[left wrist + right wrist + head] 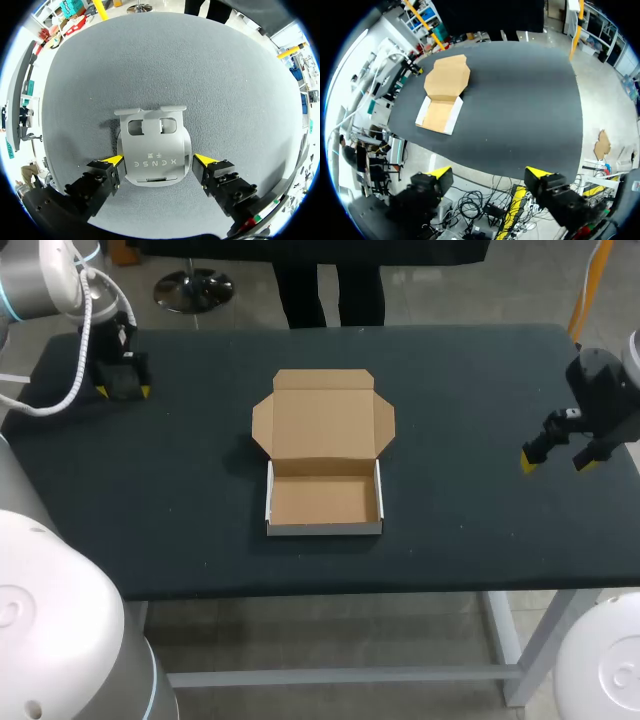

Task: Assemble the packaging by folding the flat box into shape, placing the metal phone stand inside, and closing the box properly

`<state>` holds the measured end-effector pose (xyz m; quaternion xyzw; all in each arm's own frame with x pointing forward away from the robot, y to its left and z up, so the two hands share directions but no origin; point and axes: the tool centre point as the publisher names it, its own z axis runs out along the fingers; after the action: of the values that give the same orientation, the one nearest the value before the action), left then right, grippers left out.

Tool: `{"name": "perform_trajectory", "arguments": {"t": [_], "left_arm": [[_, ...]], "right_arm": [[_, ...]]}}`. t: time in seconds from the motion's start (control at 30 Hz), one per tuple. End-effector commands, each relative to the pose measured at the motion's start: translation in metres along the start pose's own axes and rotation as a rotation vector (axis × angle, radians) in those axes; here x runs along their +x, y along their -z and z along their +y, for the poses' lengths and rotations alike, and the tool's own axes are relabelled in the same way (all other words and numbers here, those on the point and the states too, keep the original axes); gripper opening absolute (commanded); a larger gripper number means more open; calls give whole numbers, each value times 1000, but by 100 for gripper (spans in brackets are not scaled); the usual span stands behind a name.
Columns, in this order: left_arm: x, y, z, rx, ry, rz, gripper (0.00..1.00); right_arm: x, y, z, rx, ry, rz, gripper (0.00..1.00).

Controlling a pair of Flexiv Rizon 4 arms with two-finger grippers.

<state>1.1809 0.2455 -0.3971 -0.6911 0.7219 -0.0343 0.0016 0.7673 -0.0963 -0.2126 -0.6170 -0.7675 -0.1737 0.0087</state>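
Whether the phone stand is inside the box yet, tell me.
No: the box is empty; the phone stand lies on the table at the left gripper.

Worktop (450, 540): one rectangular slab with a dark, matte covering, its long sides running left to right. Corners look slightly rounded at the far right. In the left wrist view the covering (165, 65) shows a fine, felt-like grain. The right wrist view takes in the same dark top from its right end. Under the near edge is a pale metal frame: a leg (512, 670) at the near right and a horizontal crossbar (340, 676) running left from it.
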Motion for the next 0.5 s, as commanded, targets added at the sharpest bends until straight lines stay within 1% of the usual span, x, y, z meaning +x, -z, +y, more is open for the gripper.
{"name": "perform_trajectory", "arguments": {"t": [0.03,0.13,0.27,0.37,0.4,0.43,0.5], "left_arm": [[-3,-3,-10,-29,1,2,78],[-3,-4,-12,-30,2,0,80],[-3,-5,-14,-32,3,0,79],[-3,-6,-16,-33,2,-1,84],[-3,-6,-16,-33,2,-1,84],[-3,-6,-16,-33,3,-1,83],[-4,-7,-17,-34,4,-1,67]], "right_arm": [[0,3,0,6,0,1,100],[0,3,0,6,0,1,100],[0,3,0,6,0,1,100],[0,3,0,6,0,1,100],[0,3,0,6,0,1,100],[0,3,0,6,0,1,100],[0,3,0,6,0,1,100]]}}
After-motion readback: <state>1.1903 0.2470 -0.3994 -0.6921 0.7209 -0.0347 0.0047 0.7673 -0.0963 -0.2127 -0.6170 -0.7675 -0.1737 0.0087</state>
